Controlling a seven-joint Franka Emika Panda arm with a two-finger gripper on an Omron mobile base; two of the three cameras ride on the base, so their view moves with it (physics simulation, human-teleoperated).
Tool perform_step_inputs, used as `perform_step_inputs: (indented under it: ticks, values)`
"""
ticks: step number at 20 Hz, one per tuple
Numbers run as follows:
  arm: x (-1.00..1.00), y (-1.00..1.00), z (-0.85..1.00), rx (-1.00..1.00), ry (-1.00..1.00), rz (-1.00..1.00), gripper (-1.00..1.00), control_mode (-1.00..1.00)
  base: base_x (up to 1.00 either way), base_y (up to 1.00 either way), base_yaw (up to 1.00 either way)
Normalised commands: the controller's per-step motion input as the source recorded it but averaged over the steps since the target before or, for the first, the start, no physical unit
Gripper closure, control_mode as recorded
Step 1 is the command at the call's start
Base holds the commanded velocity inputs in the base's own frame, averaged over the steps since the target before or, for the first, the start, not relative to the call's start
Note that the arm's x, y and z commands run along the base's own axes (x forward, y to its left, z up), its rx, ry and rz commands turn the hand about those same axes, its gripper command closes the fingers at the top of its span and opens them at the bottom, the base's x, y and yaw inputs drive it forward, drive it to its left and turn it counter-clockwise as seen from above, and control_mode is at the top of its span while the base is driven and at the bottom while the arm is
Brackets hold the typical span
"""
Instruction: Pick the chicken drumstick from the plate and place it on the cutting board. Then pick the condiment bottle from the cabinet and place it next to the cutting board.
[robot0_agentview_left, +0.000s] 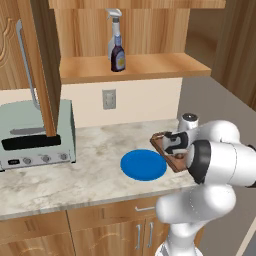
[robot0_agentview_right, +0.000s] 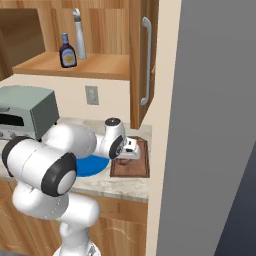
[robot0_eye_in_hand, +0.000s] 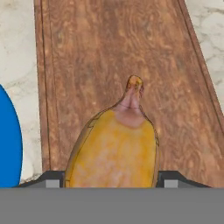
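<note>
The chicken drumstick (robot0_eye_in_hand: 113, 148), golden-tan with its bone end pointing away, sits between my finger tips, and my gripper (robot0_eye_in_hand: 111, 179) is shut on it just above the dark wooden cutting board (robot0_eye_in_hand: 109, 52). In the base views the hand (robot0_agentview_left: 175, 142) hovers over the cutting board (robot0_agentview_left: 178, 163) (robot0_agentview_right: 132, 169), right of the bare blue plate (robot0_agentview_left: 143, 165) (robot0_agentview_right: 92, 166). An edge of the plate (robot0_eye_in_hand: 8, 144) shows at the left of the hand view. The condiment bottle (robot0_agentview_left: 118, 59) (robot0_agentview_right: 67, 52) stands upright on the shelf of the open cabinet (robot0_agentview_left: 135, 67).
A grey spray bottle (robot0_agentview_left: 114, 30) (robot0_agentview_right: 79, 35) stands right behind the condiment bottle. The cabinet door (robot0_agentview_left: 42, 65) (robot0_agentview_right: 142, 60) hangs open with its long metal handle. A toaster oven (robot0_agentview_left: 35, 135) (robot0_agentview_right: 25, 110) sits on the counter's left. A wall rises right of the board.
</note>
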Motion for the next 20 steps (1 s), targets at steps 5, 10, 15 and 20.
perform_step_inputs:
  ticks: [5,10,15,20]
  values:
    - [0.2,-0.04,-0.13,0.0,-0.02,0.0,1.0,-1.0,0.0,0.0,0.0]
    - [0.18,0.0,-0.21,0.0,-0.02,0.0,1.0,-1.0,0.0,0.0,0.0]
    - [0.16,0.0,-0.31,0.0,-0.01,0.0,-1.0,-1.0,0.0,0.0,0.0]
    - [0.05,0.0,-0.1,0.0,0.0,0.0,-1.0,-1.0,0.0,0.0,0.0]
